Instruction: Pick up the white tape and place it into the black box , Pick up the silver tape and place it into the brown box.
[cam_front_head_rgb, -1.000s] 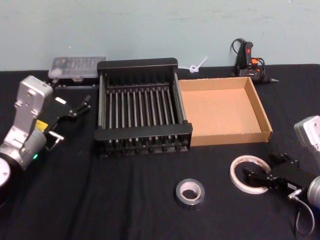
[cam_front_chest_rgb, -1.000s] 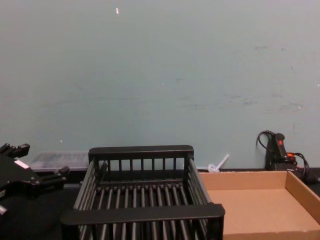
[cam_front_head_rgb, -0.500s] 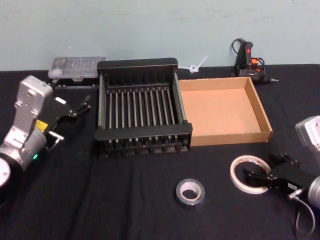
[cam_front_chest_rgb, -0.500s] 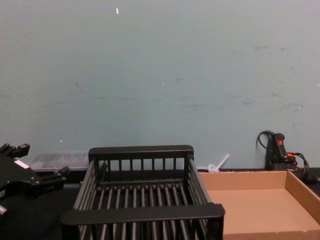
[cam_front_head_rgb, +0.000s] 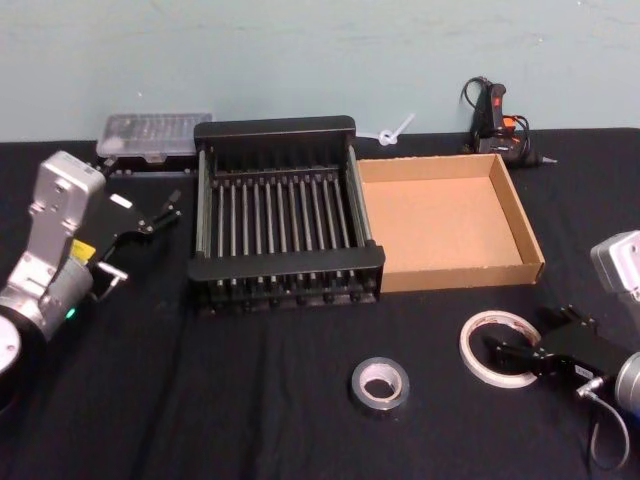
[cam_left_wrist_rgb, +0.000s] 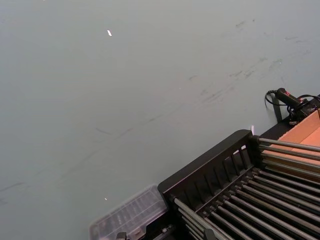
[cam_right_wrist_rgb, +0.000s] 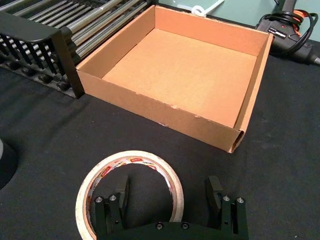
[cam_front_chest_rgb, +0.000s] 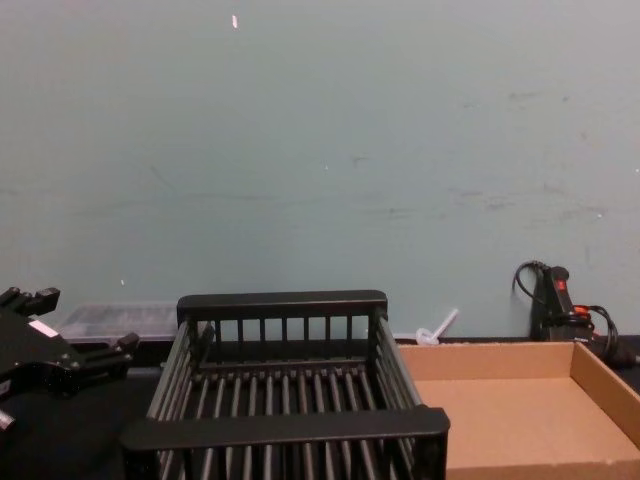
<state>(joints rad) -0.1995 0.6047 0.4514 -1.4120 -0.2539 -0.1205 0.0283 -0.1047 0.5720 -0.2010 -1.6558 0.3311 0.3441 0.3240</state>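
Right gripper (cam_right_wrist_rgb: 167, 197): you see it spread wide, one finger inside the white tape (cam_right_wrist_rgb: 129, 192), gripping nothing.
Left gripper (cam_front_head_rgb: 158, 215): parked left of the black box (cam_front_head_rgb: 283, 212), parted, empty.

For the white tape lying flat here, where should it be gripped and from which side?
Grip the white tape across its thin band, one finger in the hole and one outside, descending from above. It lies flat on the table, and the right end effector already straddles its near-right rim, open.
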